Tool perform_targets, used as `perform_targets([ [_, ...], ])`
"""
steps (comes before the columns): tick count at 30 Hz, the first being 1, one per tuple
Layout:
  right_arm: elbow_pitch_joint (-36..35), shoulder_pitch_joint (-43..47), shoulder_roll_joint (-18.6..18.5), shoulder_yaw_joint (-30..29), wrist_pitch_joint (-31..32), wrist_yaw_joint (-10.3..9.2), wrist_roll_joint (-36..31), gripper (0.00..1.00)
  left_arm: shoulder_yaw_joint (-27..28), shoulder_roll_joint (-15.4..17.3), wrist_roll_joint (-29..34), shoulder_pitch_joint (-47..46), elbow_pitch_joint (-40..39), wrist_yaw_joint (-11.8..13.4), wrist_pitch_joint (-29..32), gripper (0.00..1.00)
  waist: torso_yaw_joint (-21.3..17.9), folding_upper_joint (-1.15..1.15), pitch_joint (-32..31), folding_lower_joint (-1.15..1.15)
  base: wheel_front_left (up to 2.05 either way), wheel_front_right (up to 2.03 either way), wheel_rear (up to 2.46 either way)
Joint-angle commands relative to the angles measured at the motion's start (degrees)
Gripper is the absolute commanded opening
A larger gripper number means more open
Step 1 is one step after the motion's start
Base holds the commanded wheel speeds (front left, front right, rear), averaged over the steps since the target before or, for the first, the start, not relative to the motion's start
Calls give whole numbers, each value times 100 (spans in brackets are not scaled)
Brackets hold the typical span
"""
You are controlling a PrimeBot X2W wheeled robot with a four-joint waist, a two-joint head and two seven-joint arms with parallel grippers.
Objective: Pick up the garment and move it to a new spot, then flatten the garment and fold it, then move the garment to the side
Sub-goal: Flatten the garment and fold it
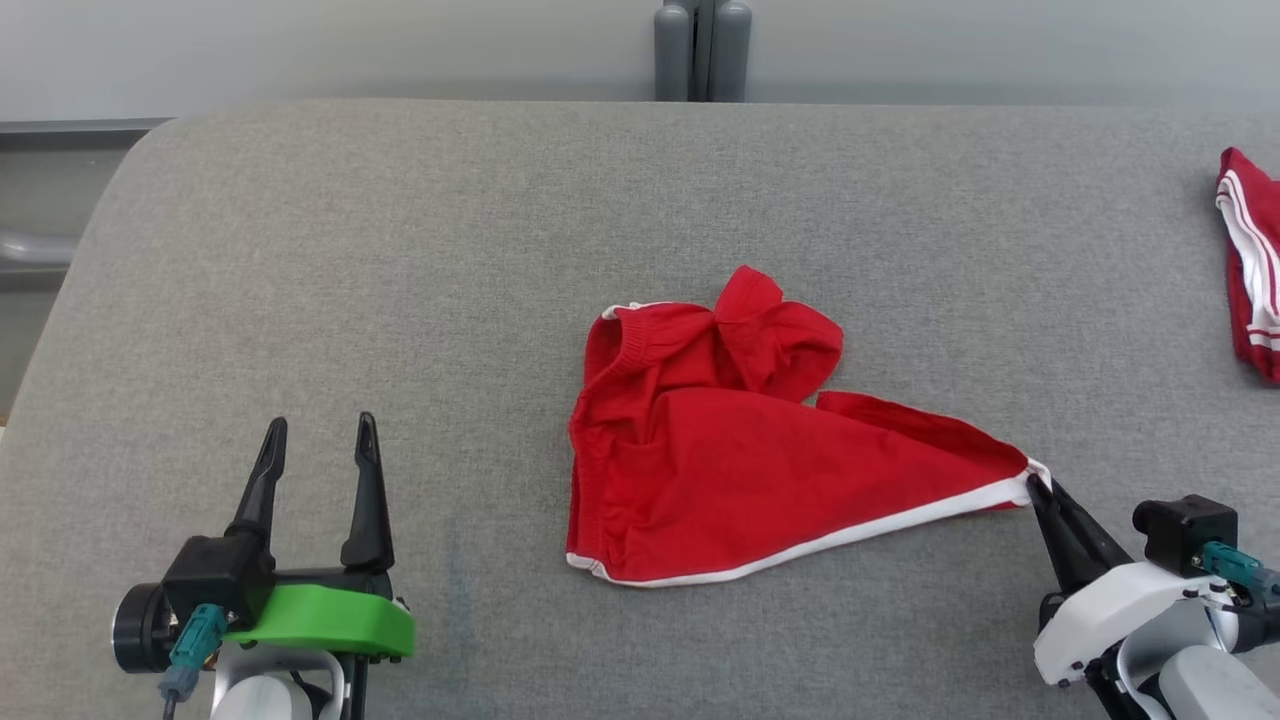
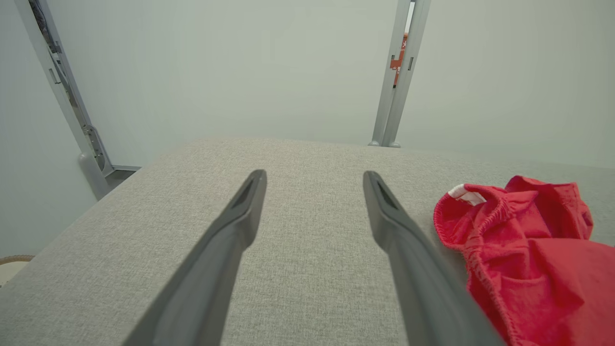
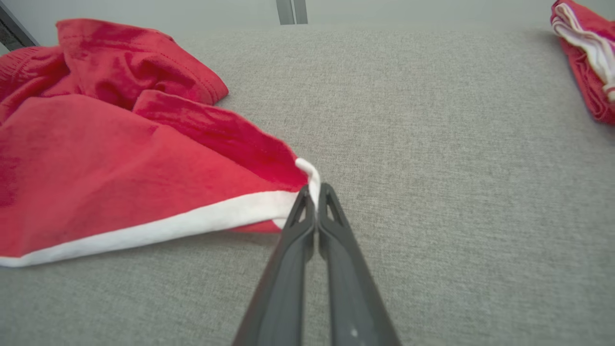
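The garment (image 1: 740, 460) is a pair of red shorts with white trim, lying crumpled in the middle of the grey table (image 1: 400, 250). One leg stretches out to the right into a point. My right gripper (image 1: 1037, 484) is shut on the white-trimmed corner of that leg; the right wrist view shows the trim pinched between the tips (image 3: 314, 191) of the gripper, with the red cloth (image 3: 120, 158) spreading to the left. My left gripper (image 1: 320, 432) stands open at the lower left, well clear of the cloth. In the left wrist view the elastic waistband (image 2: 485, 216) lies to the right of the open gripper (image 2: 312, 180).
A second red item with white stripes (image 1: 1250, 260) lies at the table's right edge, also seen in the right wrist view as a striped red bundle (image 3: 586, 48). A grey post (image 1: 703, 50) stands behind the table's far edge. The table's left corner is rounded.
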Motion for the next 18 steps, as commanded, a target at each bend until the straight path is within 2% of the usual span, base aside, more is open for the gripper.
perform_targets([
  [1,-33,54,39,-50,-72,-9,36,100,17,11,-33,31,-13,30,-15,100,-68,0,-1,0,0,0,0],
  [9,-321,159,267,-347,-281,-9,-140,100,89,11,40,42,1,-6,-15,100,-249,0,-61,0,0,0,0],
  [18,-1316,458,584,-873,-341,-9,-562,100,266,12,132,180,-20,-68,-15,100,-442,0,-216,0,0,0,0],
])
